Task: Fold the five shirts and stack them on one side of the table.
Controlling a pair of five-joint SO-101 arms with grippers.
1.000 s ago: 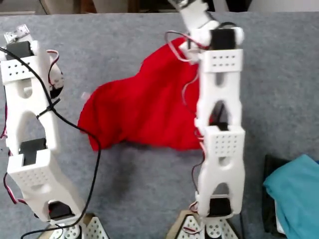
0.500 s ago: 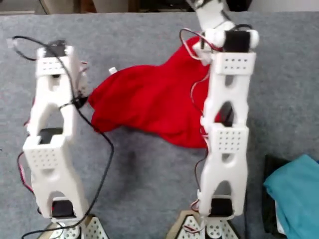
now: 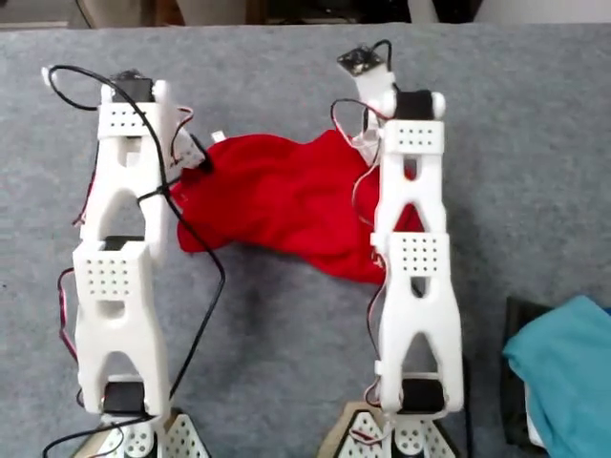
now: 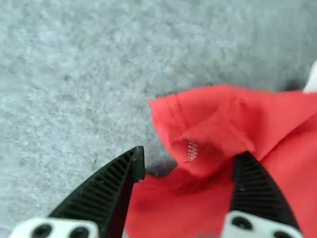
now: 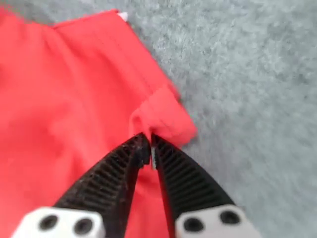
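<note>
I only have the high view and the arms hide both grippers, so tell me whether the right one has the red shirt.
Observer: Yes. The right gripper is shut on a pinched fold of the red shirt, close to its hem.
Operator: Now report the left gripper.
Observer: The left gripper is open, with its fingers straddling a hemmed corner of the shirt. Nothing is pinched.
Operator: Say what lies under each finger.
Observer: One is over the grey table, and the other is over red cloth.
</note>
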